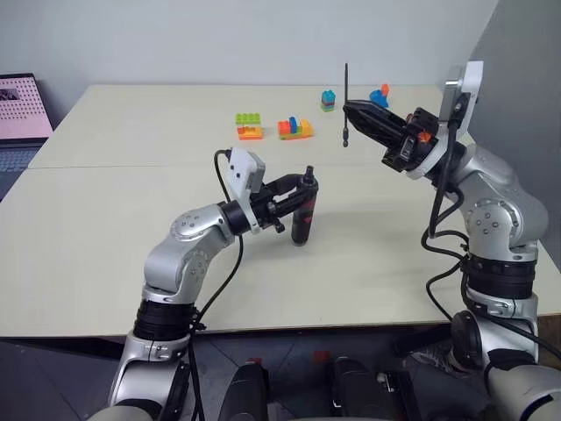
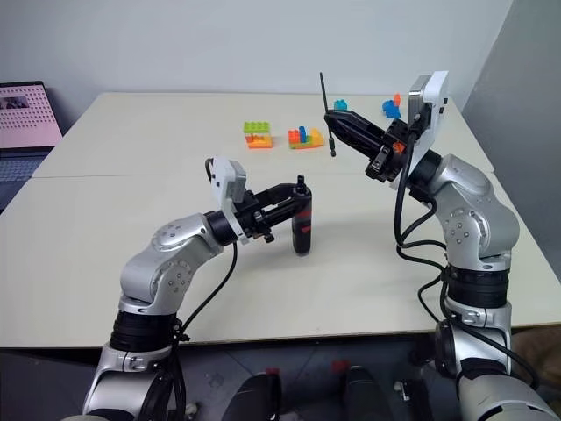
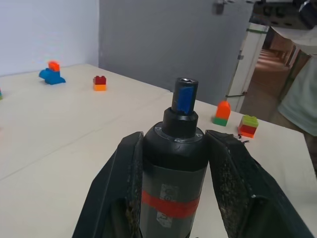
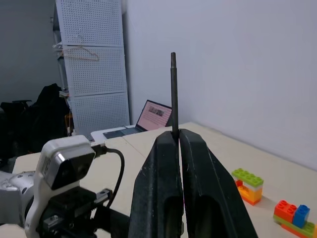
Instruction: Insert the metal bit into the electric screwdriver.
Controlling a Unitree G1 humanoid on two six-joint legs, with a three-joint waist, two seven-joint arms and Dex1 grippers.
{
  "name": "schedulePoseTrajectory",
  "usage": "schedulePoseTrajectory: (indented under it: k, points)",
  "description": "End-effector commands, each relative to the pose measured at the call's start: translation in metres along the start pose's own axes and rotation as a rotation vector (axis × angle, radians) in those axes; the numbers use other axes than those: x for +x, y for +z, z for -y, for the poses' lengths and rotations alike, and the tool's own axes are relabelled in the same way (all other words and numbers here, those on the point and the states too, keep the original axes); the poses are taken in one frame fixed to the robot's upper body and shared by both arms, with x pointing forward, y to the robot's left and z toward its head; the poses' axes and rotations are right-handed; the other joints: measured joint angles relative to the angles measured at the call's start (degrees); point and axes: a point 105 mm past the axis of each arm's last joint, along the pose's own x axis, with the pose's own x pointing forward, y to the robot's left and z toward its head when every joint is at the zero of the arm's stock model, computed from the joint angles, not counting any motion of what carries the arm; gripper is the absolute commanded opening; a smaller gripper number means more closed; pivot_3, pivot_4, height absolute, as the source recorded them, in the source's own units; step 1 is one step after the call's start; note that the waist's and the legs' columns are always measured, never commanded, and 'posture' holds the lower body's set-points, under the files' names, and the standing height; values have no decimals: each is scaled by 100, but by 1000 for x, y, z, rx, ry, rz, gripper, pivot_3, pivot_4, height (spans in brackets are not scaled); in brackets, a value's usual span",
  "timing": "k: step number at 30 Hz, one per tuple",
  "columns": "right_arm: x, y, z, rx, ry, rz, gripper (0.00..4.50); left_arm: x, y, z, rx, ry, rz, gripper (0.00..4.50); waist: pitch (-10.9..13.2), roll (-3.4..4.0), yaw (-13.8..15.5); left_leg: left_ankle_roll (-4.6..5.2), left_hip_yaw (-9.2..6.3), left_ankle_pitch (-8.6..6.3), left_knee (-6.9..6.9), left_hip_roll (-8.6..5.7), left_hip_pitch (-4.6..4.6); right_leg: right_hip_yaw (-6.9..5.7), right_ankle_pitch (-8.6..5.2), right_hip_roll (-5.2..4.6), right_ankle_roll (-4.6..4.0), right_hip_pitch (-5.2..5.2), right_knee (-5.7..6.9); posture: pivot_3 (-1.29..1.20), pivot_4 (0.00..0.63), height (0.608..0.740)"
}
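Observation:
My left gripper (image 1: 302, 195) is shut on the electric screwdriver (image 1: 303, 213), a black body with a red band (image 3: 171, 207), held upright just above the table's middle. Its socket end (image 3: 185, 94) points up between the fingers (image 3: 129, 188). Up and to the right, my right gripper (image 1: 351, 110) is shut on the metal bit (image 1: 345, 103), a thin dark rod that stands nearly vertical, sticking out above and below the fingertips. In the right wrist view the bit (image 4: 174, 94) rises straight from the closed fingers (image 4: 166, 168). The bit hangs above and behind the screwdriver, apart from it.
Toy-brick stacks sit at the far side of the beige table (image 1: 131, 263): green-orange (image 1: 248, 124), orange-blue (image 1: 295, 128), and small ones (image 1: 328, 99) (image 1: 379, 94). A laptop (image 1: 22, 114) stands off the far left edge.

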Motion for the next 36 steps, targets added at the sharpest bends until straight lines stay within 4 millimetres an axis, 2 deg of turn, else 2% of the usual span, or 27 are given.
schedulePoseTrajectory:
  k: [1,6,13,25,36]
  points:
    - [8,12,-9,-62,-10,88,0,0,2,-3,49,30,42,1585,0,0,-3,0,0,0,-1,1,1,0,0,1,0,0,1,0,150,740]
    - [15,10,-11,-87,-84,163,0,-2,-8,-5,57,55,31,1584,0,0,-3,0,0,0,-1,2,4,-1,0,1,0,1,1,0,150,740]
    - [17,-8,-27,-63,-114,196,0,-4,-12,-5,58,69,32,1584,-1,1,-3,1,-3,1,-1,2,5,-2,0,1,0,2,3,0,150,740]
    - [22,-12,-47,43,-108,230,0,-13,-12,-6,56,75,13,1584,-1,1,-5,2,-7,2,-1,7,9,-5,0,5,-3,4,6,0,150,740]
    - [16,-29,-43,32,-156,202,0,-12,-12,-3,58,69,9,1584,-1,1,-5,2,-10,2,-1,7,9,-8,-16,5,-29,6,5,0,150,740]
